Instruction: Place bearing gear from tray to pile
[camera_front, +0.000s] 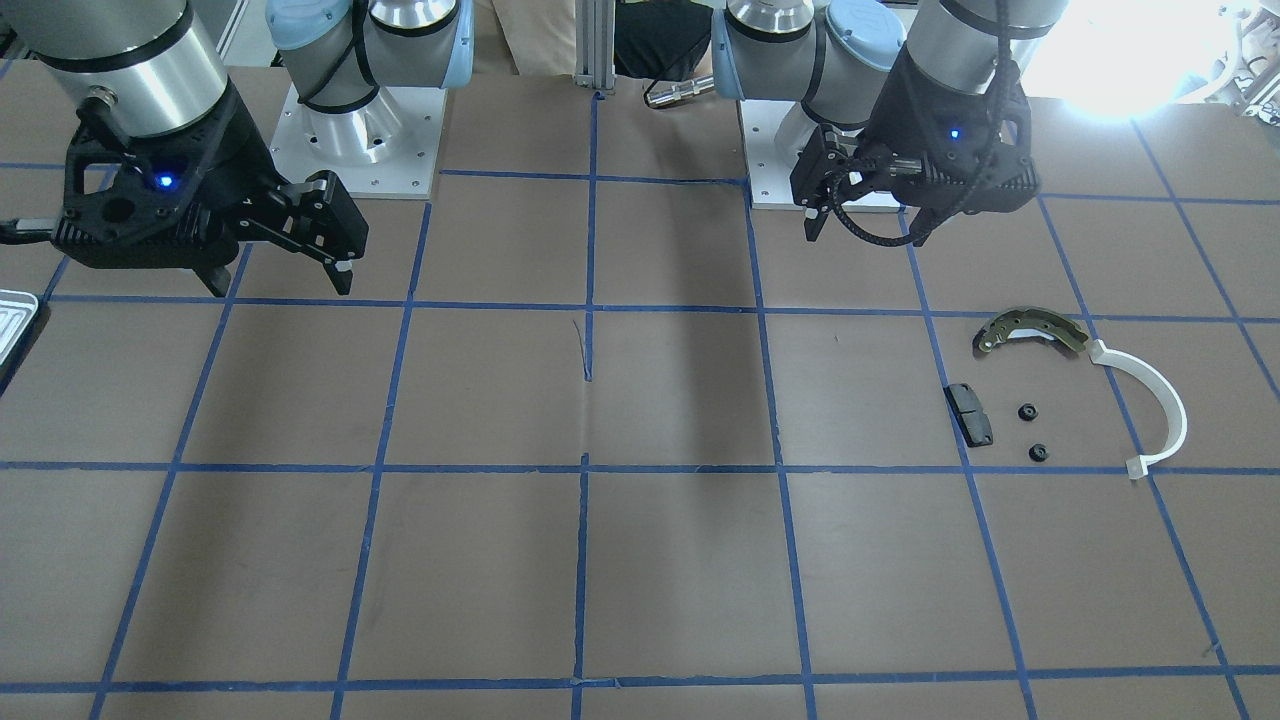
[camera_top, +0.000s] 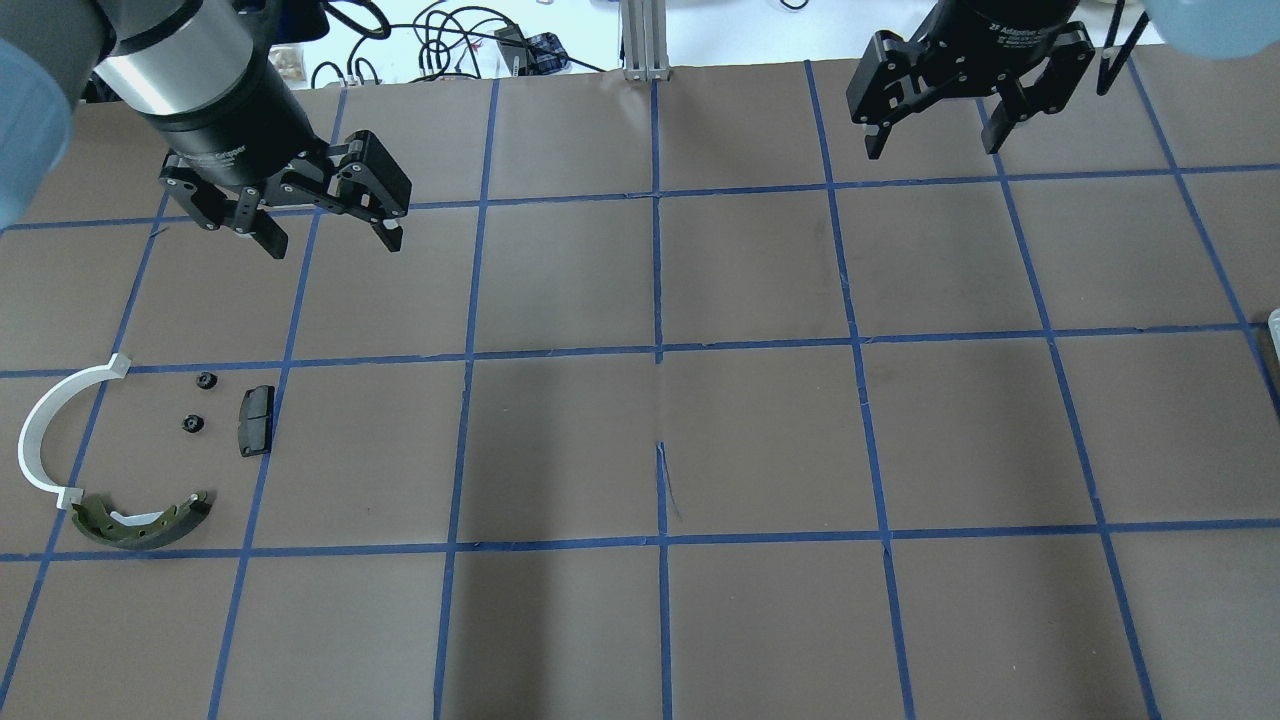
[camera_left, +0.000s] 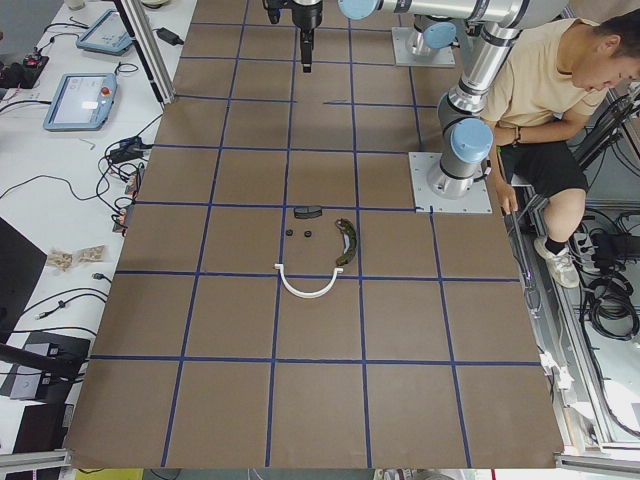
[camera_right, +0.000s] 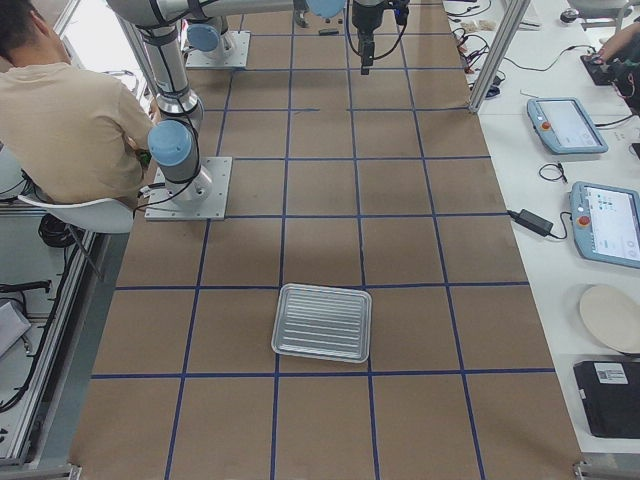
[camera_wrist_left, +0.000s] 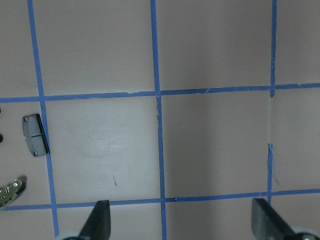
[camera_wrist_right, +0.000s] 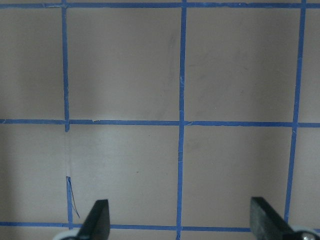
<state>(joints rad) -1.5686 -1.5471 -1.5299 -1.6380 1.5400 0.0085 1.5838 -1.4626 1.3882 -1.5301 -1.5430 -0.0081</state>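
Left tool (camera_top: 333, 245) and right tool (camera_top: 933, 148) hang wide open, holding nothing, above the tabletop (camera_top: 760, 440); two small bearing gears (camera_top: 206, 380) lie within the pile (camera_top: 140, 525)

Overhead view. No lettering shows on the black body of the right end effector (camera_top: 933, 148). The left end effector (camera_top: 333, 247) shows no lettering on its body either.
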